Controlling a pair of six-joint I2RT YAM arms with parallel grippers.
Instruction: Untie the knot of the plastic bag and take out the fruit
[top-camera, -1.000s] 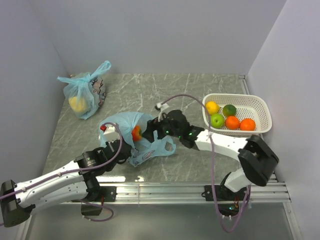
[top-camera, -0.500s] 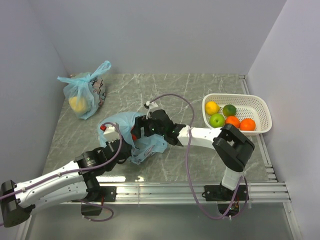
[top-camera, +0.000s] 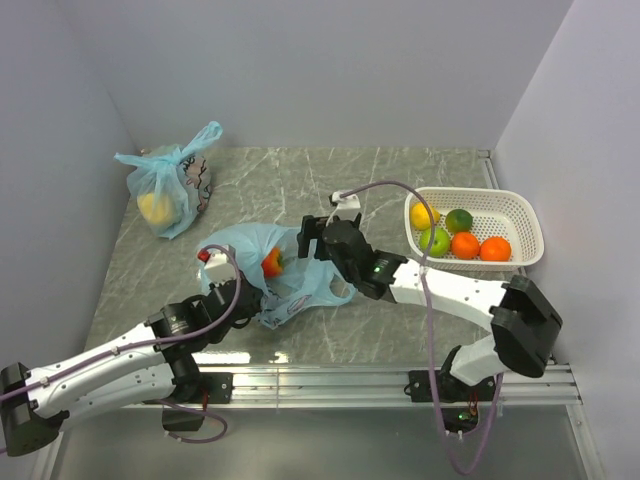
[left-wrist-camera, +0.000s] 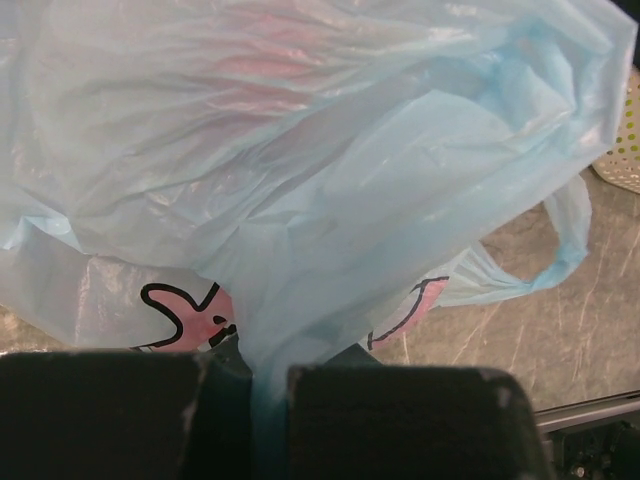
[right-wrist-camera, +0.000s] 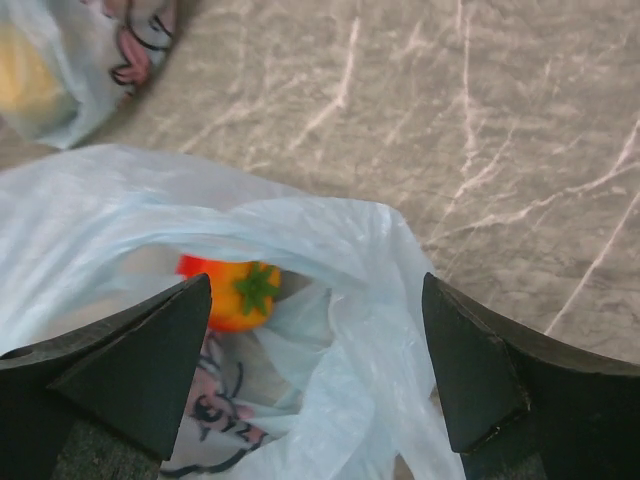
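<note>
The plastic bag (top-camera: 262, 292) lies on the marble table (top-camera: 390, 170) between the two arms. Its mouth is open and no knot is tied at it, and one handle loop (top-camera: 336, 292) trails loose on the stone. Just inside the mouth sits the red fruit (right-wrist-camera: 236, 291) with its green calyx, bare of film on the side that faces the right wrist camera.

The right gripper (right-wrist-camera: 315, 285) hangs over the mouth, above and a little short of the fruit, with its fingers spread wide and nothing between them. The left gripper (left-wrist-camera: 265, 385) is clenched on a fold of the bag's film at the near side, which pins the bag down.

The step in hand looks like the last pick. The right arm should go down through the opening with the jaws as wide as they are now and straddle the fruit at its widest part. It should close only once both fingers are past the loose edge of film, or it may pinch plastic along with the fruit. The left grip should hold firm and low so that the bag does not rise with the lift.

Five fruits (top-camera: 464, 245) already lie in the white basket (top-camera: 470, 191) well off to the right. A second knotted bag (top-camera: 172, 188), with something yellow inside, stands apart at the far left.
</note>
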